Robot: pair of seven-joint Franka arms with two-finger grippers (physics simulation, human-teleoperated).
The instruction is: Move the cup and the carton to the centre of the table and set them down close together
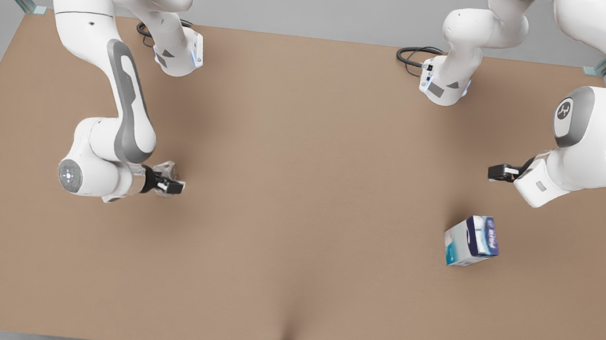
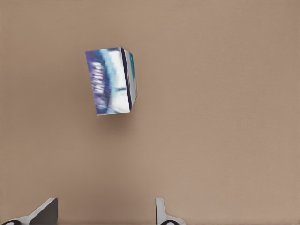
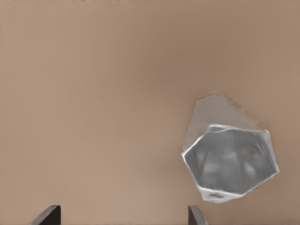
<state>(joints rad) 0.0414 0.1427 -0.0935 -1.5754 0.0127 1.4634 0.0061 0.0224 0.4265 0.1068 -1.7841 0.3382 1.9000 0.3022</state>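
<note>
On table (image 1: 288,285): left gripper (image 1: 499,172) open near carton (image 1: 473,241); right gripper (image 1: 169,186) open beside cup (image 3: 228,152)

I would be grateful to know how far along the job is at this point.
Done: nothing yet. The carton sits towards the front view's right and the cup far to its left, both away from the centre of the table.
In hand: the right gripper is by the cup and the left gripper near the carton, jaws open.
Left: grasp both, carry them to the centre, set them down together.
</note>
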